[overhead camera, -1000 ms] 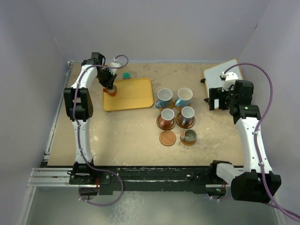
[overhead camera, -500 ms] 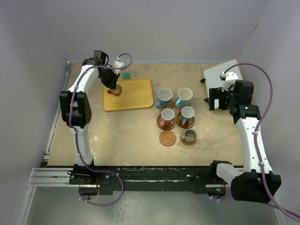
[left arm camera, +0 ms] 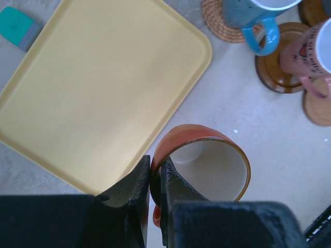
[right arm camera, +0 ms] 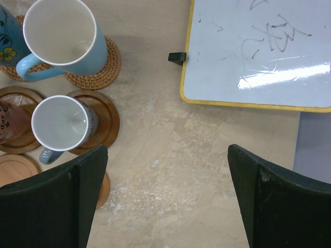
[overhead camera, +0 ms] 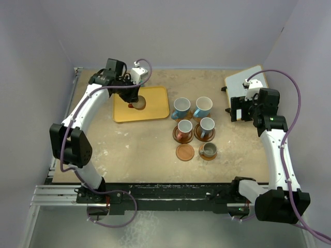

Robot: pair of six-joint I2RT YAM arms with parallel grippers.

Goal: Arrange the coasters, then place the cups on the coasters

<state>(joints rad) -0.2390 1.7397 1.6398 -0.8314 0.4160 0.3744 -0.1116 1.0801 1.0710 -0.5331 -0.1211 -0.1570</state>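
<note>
Plainly, the left fingers [overhead camera: 135,101] were clenched on the rim of the orange-brown cup [left arm camera: 209,166]. 1 finger sat inside the wall and 1 outside, the 2 nearly meeting. From above, that cup hung over the left half of the yellow tray [overhead camera: 155,106]. Its base was clear of the tray. In the left wrist view the cup's mouth faced up and its pale inside was bare.

The right fingers [overhead camera: 234,109] were spread as wide as they go, grasping nothing and touching nothing. They hung well to the right of the tray, over bare worktop [overhead camera: 129,150] beside a whiteboard [overhead camera: 244,81].

Between the tray and those fingers stood 5 other cups [overhead camera: 202,107], each on 1 of the coasters [right arm camera: 106,120]. 2 light blue cups stood nearest the tray's right edge, on woven discs. A pinkish cup [overhead camera: 184,127] and a pale cup [overhead camera: 207,125] stood on dark discs in the row nearer the arm bases. A grey cup [overhead camera: 209,150] stood nearer the bases again. Beside the grey cup, on its tray side, lay 1 plain coaster [overhead camera: 185,152] with nothing on it.

A small green object [left arm camera: 18,26] lay just off the middle of the tray's far edge.
</note>
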